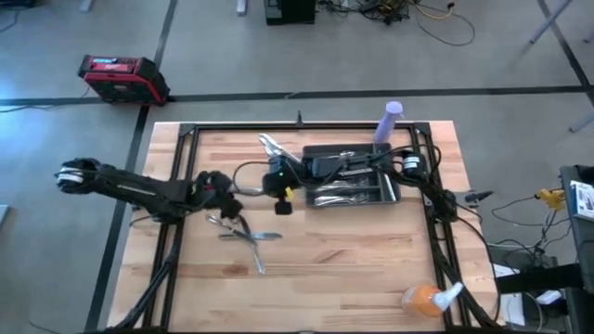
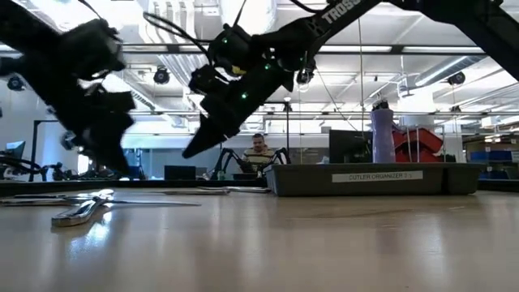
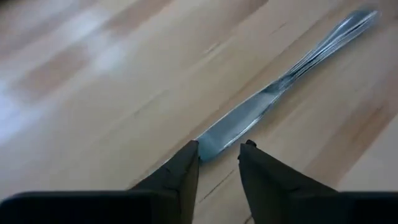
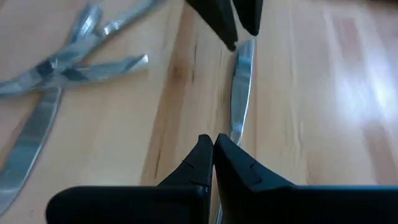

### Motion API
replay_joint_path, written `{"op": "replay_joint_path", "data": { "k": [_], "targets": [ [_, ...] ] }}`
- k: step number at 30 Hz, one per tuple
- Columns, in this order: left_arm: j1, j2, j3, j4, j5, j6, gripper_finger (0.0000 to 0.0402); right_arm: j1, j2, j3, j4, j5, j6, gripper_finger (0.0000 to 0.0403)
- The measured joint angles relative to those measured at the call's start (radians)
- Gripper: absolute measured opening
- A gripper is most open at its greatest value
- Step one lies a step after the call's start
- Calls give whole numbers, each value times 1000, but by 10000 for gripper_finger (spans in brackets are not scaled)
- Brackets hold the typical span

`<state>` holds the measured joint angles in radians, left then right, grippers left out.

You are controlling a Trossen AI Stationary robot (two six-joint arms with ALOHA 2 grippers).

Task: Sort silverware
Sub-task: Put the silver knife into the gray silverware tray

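Both grippers meet over 1 knife (image 3: 273, 93) on the wooden table (image 1: 353, 260).

The left wrist view shows the left gripper (image 3: 219, 148) with fingers apart, straddling the blade tip. The right wrist view shows the right gripper (image 4: 213, 142) with fingers pressed together at the opposite end. Only the high view shows more silverware (image 1: 345, 195) in the tray (image 1: 391, 190), and loose pieces (image 1: 243, 234) nearby.

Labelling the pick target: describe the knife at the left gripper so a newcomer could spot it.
On the wooden table, look beside the dark cutlery organizer tray, where the left gripper and right gripper face each other. The table knife lies flat between them, blade tip between the left one's open jaws; unlike the crossed silverware pile nearby, it lies alone.
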<state>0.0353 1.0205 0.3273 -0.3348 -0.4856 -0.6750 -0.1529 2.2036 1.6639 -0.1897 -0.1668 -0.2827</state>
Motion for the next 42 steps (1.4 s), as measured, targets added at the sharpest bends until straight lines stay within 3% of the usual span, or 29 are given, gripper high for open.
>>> {"op": "replay_joint_path", "data": {
  "k": [6, 18, 28, 42],
  "targets": [
    [159, 16, 0, -1, 84, 76, 9, -7, 19, -3, 2, -9, 28, 0],
    [171, 19, -22, -56, 139, 65, 0, -21, 51, -1, 79, -9, 49, 0],
    [171, 78, -86, 53, 132, 45, 0, -51, 66, -4, 52, 3, 58, 2],
    [172, 67, -90, 57, 148, 65, 0, -64, 112, -8, 20, -45, 91, 137]
  ]
}}
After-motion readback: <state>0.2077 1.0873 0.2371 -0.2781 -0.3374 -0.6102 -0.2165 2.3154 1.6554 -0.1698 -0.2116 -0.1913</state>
